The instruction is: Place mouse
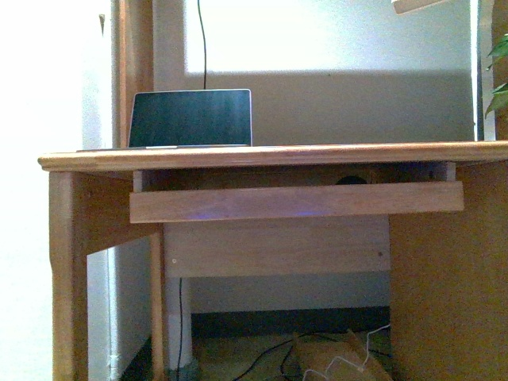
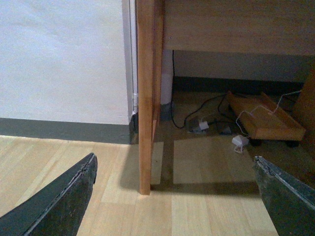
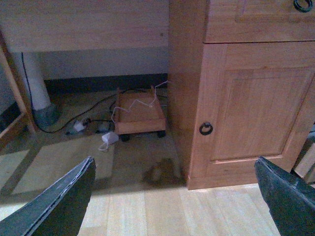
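One laptop [image 1: 190,117] stands open with a dark screen at the upper left of the front view, on the wooden table [image 1: 270,155]. A pull-out shelf [image 1: 294,201] crosses the middle of the frame under the table top. In the narrow gap above it, right of centre, shows a small dark domed shape, the mouse [image 1: 351,179], mostly hidden. Green leaves [image 1: 498,79] edge the upper right.

In the left wrist view, the left end effector [image 2: 173,158] is spread wide and empty over a pale wood floor [image 2: 206,206], near a table leg [image 2: 146,98]. Cables [image 2: 206,105] and a white adapter [image 2: 240,141] lie beside a low wheeled tray [image 2: 268,123].

In the right wrist view, the right end effector [image 3: 173,160] is likewise wide apart, holding nothing, facing a cabinet door [image 3: 256,113] with a ring pull [image 3: 205,129].
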